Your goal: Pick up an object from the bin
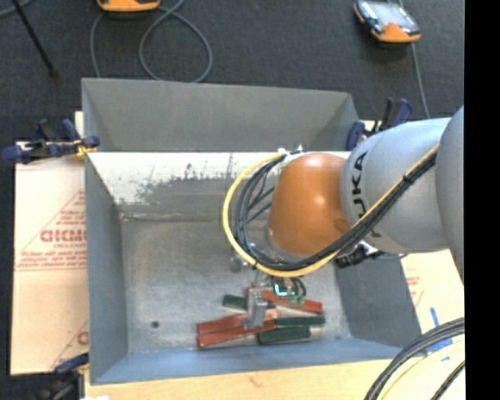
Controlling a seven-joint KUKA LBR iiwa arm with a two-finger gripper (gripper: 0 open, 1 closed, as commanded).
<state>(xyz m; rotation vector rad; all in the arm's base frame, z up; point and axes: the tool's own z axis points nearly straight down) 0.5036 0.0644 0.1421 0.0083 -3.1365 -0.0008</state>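
Basically jaws sit low at the front middle of the bin (156, 258), on a small pile of flat sticks; apart or clamped, cannot tell. Long red stick (223, 332) runs left from them, dark green stick (285, 334) runs right, both lengthwise along the front wall. That wall is close, probably cramping any lift.

A dark floor (297, 47) is recorded — evenly lit. A thin grey cable (176, 78) is looped across it; two orange-and-black devices (388, 19) are laid at the top edge.
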